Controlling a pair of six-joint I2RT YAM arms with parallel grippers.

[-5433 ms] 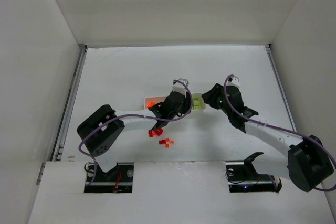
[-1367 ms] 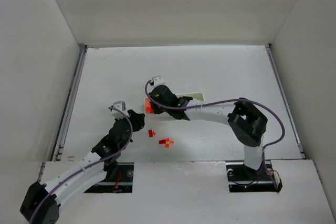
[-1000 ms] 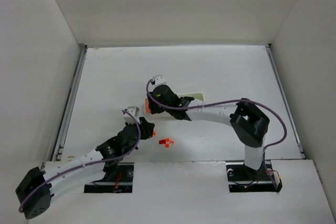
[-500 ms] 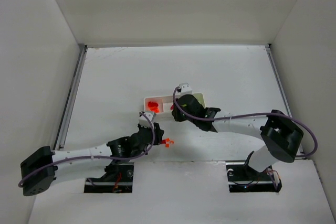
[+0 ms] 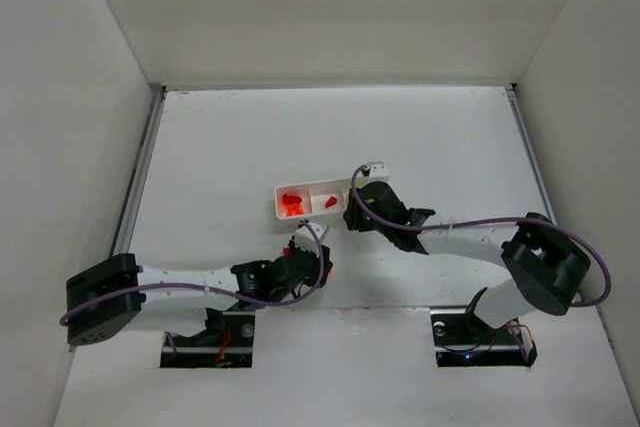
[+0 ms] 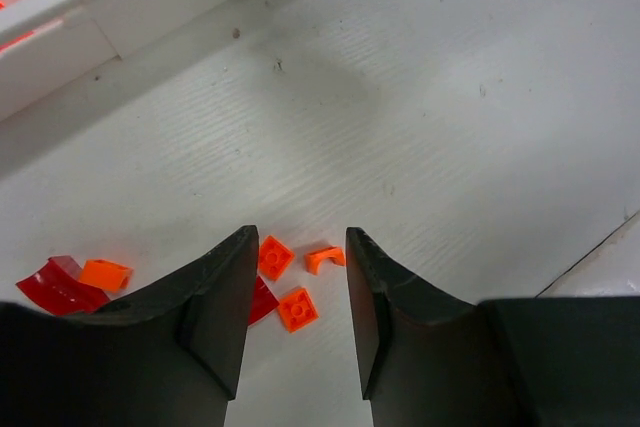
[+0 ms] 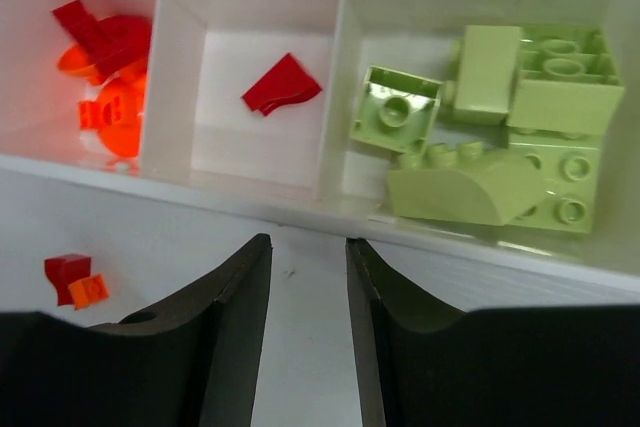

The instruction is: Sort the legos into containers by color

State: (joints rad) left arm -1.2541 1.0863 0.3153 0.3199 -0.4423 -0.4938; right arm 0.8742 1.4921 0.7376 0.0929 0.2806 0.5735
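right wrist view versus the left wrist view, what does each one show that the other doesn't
Only the right wrist view looks into the tray: red and orange legos in the left compartment, one red piece in the middle, pale green bricks in the right. Only the left wrist view shows the cluster of small orange legos at the open left end effector. Both show the tray's outer wall and a few loose pieces, red and orange, on the table.

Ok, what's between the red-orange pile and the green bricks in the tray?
One dark red piece, alone in the middle compartment, seen in the right wrist view.
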